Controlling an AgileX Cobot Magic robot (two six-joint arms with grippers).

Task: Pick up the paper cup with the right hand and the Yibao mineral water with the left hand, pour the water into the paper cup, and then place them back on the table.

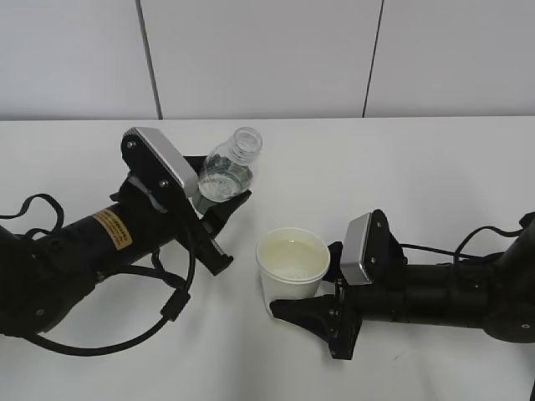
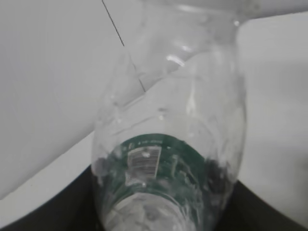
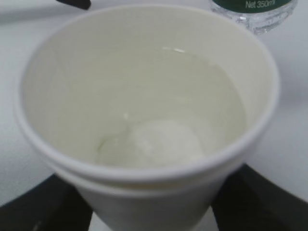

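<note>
My left gripper (image 1: 219, 219), on the arm with the yellow sticker, is shut on the clear Yibao water bottle (image 1: 226, 174), which has a green label and an open neck and tilts up to the right. The bottle fills the left wrist view (image 2: 168, 159). My right gripper (image 1: 303, 313) is shut on the white paper cup (image 1: 292, 266), which stands upright with water in it, to the right of and below the bottle. In the right wrist view the cup (image 3: 144, 115) fills the frame with black fingers (image 3: 260, 202) at both sides and the bottle's base (image 3: 255, 12) behind it.
The white table (image 1: 418, 167) runs back to a pale panelled wall (image 1: 267, 58). Black cables (image 1: 159, 317) loop beside the left arm and behind the right arm (image 1: 468, 246).
</note>
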